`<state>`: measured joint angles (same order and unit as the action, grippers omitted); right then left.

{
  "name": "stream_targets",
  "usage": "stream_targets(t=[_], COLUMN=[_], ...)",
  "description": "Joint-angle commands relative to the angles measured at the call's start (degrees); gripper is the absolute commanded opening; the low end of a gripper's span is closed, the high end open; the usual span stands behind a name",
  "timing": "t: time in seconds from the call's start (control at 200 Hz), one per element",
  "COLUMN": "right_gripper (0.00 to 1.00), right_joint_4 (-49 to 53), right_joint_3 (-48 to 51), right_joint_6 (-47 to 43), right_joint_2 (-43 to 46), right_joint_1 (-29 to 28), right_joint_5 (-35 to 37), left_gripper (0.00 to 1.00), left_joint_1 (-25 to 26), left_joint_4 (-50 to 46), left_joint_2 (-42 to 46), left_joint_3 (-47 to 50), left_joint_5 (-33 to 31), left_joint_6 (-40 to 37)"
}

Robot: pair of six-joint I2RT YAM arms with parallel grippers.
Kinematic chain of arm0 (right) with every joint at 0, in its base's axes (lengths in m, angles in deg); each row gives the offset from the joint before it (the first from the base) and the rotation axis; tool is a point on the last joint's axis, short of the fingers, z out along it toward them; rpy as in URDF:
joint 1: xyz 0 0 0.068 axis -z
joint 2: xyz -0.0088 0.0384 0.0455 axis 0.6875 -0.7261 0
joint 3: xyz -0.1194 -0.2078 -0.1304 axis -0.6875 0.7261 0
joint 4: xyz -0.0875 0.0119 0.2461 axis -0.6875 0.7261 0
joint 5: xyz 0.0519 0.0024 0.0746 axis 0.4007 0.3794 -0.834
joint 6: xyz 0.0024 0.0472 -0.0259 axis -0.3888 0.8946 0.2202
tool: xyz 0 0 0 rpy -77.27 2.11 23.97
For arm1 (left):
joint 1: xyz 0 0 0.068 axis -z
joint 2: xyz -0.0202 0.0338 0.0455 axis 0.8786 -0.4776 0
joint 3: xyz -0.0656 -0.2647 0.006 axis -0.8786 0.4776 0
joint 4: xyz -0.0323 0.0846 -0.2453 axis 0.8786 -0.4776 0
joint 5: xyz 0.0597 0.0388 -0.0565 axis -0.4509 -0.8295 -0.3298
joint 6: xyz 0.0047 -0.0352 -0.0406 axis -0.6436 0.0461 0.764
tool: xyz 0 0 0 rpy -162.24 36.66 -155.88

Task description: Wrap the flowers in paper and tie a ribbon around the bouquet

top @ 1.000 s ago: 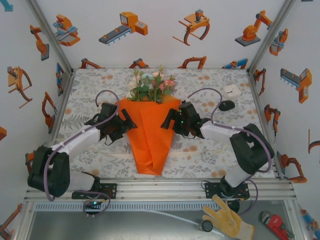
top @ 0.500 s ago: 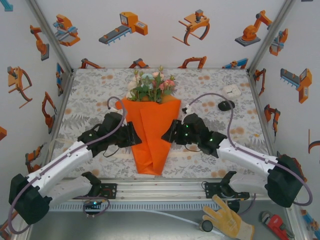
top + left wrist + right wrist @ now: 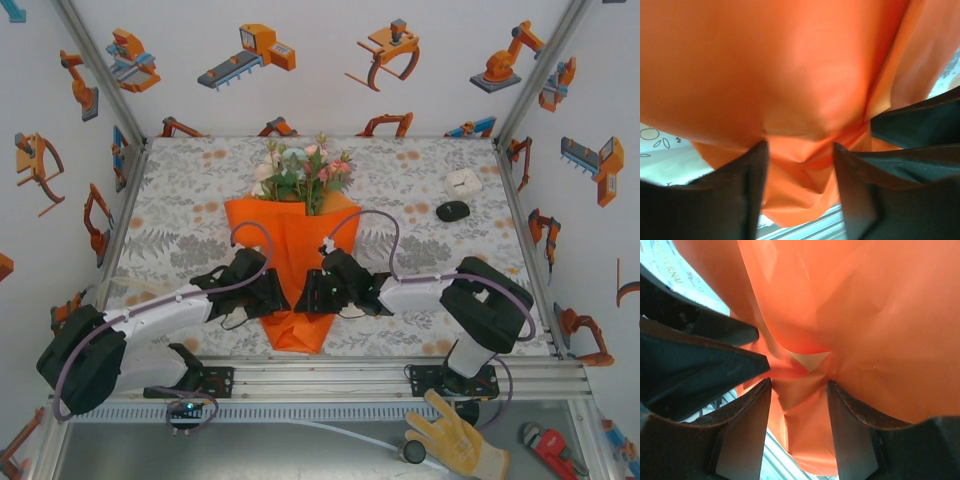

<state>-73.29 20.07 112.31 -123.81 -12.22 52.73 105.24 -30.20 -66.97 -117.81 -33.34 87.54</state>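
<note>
Bouquet lies mid-table, with the flowers sticking out of the far wide end and the narrow tip toward your arm bases. Your left gripper and right gripper are part open at the cone's narrow lower part from opposite sides. Each has its fingers apart over bunched, creased orange paper, and the two sets of fingertips are just beside each other.

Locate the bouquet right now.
In the top view the bouquet lies at the middle of the table, blossoms at its far end; the left pincer and the right pincer are part open at its narrow near end from either side.
</note>
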Motion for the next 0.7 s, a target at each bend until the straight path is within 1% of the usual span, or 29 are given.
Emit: stream_targets(t=[0.0,0.05,0.11,0.21,0.29,0.34,0.395,0.441,0.486,0.561,0.616,0.656,0.696], right_gripper=[0.47,0.47,0.47,0.48,0.48,0.48,0.48,0.48,0.48,0.48,0.47,0.44,0.44], right_joint_4=[-1.34,0.77,3.8,5.59,7.62,9.03,9.27,8.08,7.15,4.91,4.56,4.94,5.24], right_joint_3=[-2.7,-3.54,-5.0,-6.62,-9.64,-12.36,-15.48,-17.75,-19.94,-22.06,-23.54,-25.01,-26.02], right_joint_6=[-0.55,-1.58,-3.17,-5.14,-6.98,-8.46,-9.37,-9.21,-8.11,-7.16,-6.43,-6.16,-6.29], right_joint_2=[0.98,2.64,4.42,7.2,7.45,6.44,4.41,2.04,-0.76,-5.27,-8.97,-11.59,-13.87], right_joint_1=[-0.41,-0.35,-0.38,-0.99,-2.04,-3.21,-4.6,-5.24,-5.67,-6.71,-6.98,-7.07,-7.37], right_joint_5=[0.16,1.1,1.54,1.42,1.11,0.84,0.18,-1.7,-3.59,-5.05,-6.68,-8.61,-10.03], left_gripper=[0.63,0.63,0.63,0.63,0.63,0.59,0.57,0.55,0.53,0.48,0.46,0.44,0.42], left_joint_1=[-1.65,-4.46,-9.48,-17.68,-22.82,-26.18,-29.5,-31.81,-33.21,-34.17,-34.49,-34.92,-35.25], left_joint_4=[-5.51,-7.3,-8.45,-10.53,-12.86,-13.66,-11.15,-7.99,-4.78,-1.09,1.82,4.76,7.31], left_joint_2=[3.85,5.95,7.66,7.51,5.06,2.31,-1.35,-4.87,-8.82,-15.86,-20.58,-23.65,-26.74], left_joint_3=[-4.8,-7.09,-9.63,-15.73,-20.77,-23.29,-24.51,-25.11,-25.83,-27.45,-27.91,-27.83,-28.09], left_joint_5=[-1.57,-0.57,2.01,5.02,3.56,2.51,4.05,7.09,10.03,12.7,12.52,12.12,11.63], left_joint_6=[-2.51,-3.67,-4.61,-8.72,-12.12,-13.44,-14.43,-14.44,-14.57,-14.54,-14.17,-13.73,-13.19])
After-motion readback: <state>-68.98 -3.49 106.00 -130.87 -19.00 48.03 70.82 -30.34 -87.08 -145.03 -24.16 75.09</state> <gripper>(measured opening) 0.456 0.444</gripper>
